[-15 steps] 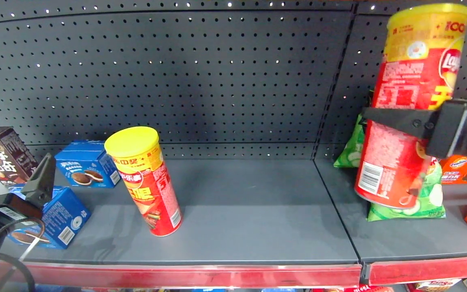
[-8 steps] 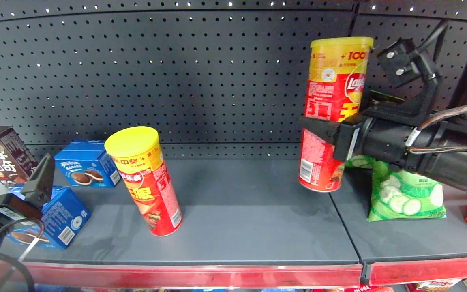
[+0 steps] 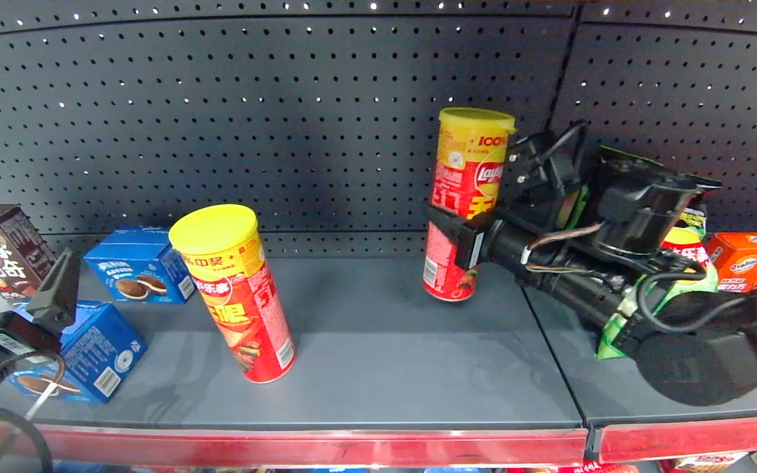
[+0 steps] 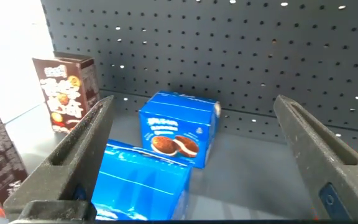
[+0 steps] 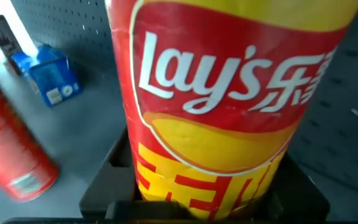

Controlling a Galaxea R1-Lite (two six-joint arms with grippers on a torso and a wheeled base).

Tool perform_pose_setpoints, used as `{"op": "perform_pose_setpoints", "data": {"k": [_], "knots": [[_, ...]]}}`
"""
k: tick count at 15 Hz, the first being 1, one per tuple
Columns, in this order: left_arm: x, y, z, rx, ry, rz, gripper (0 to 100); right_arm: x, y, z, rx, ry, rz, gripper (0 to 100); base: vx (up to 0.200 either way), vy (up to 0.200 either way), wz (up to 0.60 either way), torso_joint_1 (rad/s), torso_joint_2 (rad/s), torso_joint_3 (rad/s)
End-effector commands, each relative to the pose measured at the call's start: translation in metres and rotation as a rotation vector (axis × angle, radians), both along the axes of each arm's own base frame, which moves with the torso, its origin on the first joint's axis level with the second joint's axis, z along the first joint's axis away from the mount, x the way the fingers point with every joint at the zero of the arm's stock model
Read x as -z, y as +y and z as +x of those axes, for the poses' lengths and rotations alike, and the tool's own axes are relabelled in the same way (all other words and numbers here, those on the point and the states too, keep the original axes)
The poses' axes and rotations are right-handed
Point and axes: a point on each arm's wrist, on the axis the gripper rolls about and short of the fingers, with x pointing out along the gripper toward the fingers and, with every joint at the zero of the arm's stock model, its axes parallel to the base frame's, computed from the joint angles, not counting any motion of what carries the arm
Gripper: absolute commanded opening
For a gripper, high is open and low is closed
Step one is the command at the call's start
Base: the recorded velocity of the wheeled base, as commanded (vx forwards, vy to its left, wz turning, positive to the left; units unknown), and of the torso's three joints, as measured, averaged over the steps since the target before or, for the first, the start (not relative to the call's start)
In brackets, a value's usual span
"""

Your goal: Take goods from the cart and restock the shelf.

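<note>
The right gripper (image 3: 452, 244) has carried the held chips can (image 3: 469, 190) inward from the right and down, towards the middle of the shelf (image 3: 378, 387), near the back panel (image 3: 286, 131). Its jaws are clamped on this can, which is upright; I cannot tell if the bottom touches the shelf. Another can (image 3: 237, 299) stands further left, nearer the front. The release is left, I think. The left gripper (image 4: 194, 155) has its jaws apart and holds nothing.
</note>
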Motion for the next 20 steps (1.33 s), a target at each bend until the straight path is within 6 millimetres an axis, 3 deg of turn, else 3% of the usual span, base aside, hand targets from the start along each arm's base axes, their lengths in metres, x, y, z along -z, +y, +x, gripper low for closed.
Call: {"op": "perform_pose_setpoints", "data": {"k": [1,12,20], "knots": [[0.001,0.002,0.0,-0.014,0.004,0.001,100,0.039,0.018,0.026,-0.002,0.053,-0.04,0,0.0,0.0,0.0,0.0,0.0,0.0],[0.004,0.006,-0.001,-0.042,0.02,0.009,100,0.074,0.066,0.043,-0.022,0.036,-0.024,0,0.0,0.0,0.0,0.0,0.0,0.0],[0.006,0.006,-0.003,-0.043,0.027,0.01,100,0.074,0.083,0.05,0.058,0.011,-0.058,0,0.0,0.0,0.0,0.0,0.0,0.0]]}}
